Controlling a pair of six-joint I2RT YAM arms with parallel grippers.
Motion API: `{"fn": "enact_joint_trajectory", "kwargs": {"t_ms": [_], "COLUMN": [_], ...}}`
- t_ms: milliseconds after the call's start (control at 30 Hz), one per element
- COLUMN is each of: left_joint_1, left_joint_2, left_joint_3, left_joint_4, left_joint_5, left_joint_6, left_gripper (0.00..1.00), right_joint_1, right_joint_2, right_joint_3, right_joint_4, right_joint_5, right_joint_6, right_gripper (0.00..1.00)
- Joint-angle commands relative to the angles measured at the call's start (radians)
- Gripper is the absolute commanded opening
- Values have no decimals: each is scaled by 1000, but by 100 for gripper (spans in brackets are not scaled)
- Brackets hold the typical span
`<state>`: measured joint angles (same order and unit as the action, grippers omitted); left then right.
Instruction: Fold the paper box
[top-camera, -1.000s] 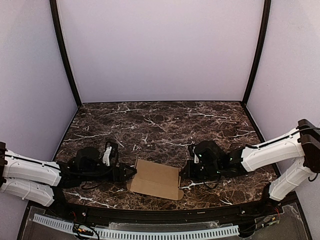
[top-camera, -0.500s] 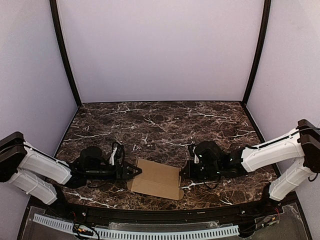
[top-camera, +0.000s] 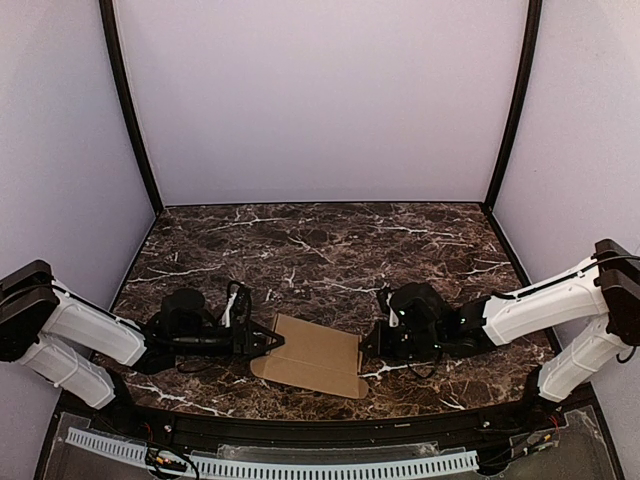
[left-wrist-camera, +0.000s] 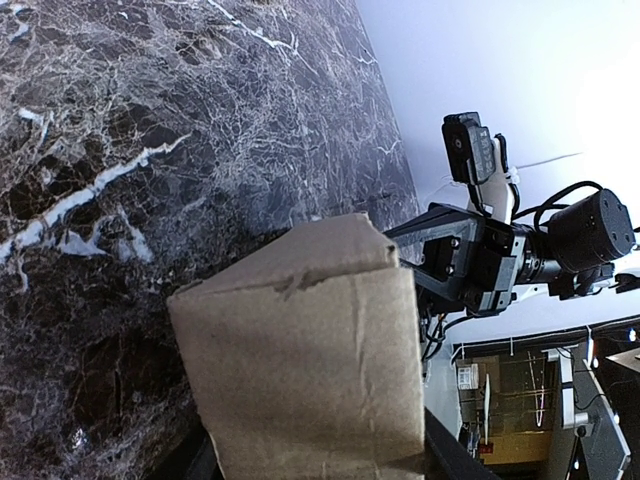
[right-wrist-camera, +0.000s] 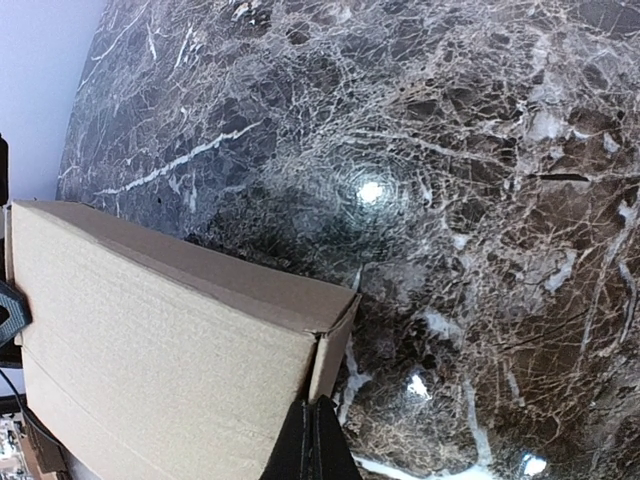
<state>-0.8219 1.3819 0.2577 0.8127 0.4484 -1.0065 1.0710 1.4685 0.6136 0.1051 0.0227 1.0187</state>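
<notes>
There is one paper box (top-camera: 312, 357), one dark marble table (top-camera: 330, 250) and two grippers in all: one left gripper (top-camera: 268, 343) and one right gripper (top-camera: 368, 345).

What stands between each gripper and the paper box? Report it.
Nothing visible does. The left gripper is already at the left end of the paper box, and the right gripper is at its right end.

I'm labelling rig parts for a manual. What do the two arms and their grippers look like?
Left arm and right arm match: white rounded shells on the long links, black joints and wrists. Left gripper and right gripper are black, with thin black cables looping beside them.
</notes>
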Motion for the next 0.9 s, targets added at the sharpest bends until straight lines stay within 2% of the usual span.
{"fn": "enact_joint_trajectory", "kwargs": {"t_ms": [0,167,200,233,500,600,667,733,767,867], "left_joint_1": [3,29,43,51,160,199,225,248,261,288], "left_joint_2": [-8,-39,-51,-58,-149,-183,-201,-217,-225,-242], "left_joint_3": [23,16,16,16,27,30,34,36,38,40], "left_joint_4": [5,-5,-6,-14,-89,-102,-110,-100,-97,-84], "left_joint_5": [65,97,114,124,270,350,400,449,487,561], "left_joint_6": [8,-7,-13,-15,-30,-47,-56,-73,-84,-103], "left_gripper": [41,39,39,39,39,40,40,40,40,41], "right_joint_1": [3,4,3,3,-7,-8,-9,-10,-10,-10], "right_joint_2": [14,-53,-73,-95,-239,-267,-287,-312,-326,-375], "right_joint_3": [-26,6,11,15,55,72,68,63,63,45], "right_joint_4": [-59,-61,-62,-61,-34,-20,8,24,25,44], "right_joint_5": [45,69,76,80,63,-13,-135,-242,-263,-284], "right_joint_6": [-49,-178,-214,-255,-672,-872,-996,-1139,-1194,-1343], "right_gripper": [0,18,23,32,64,74,80,95,98,99]}}
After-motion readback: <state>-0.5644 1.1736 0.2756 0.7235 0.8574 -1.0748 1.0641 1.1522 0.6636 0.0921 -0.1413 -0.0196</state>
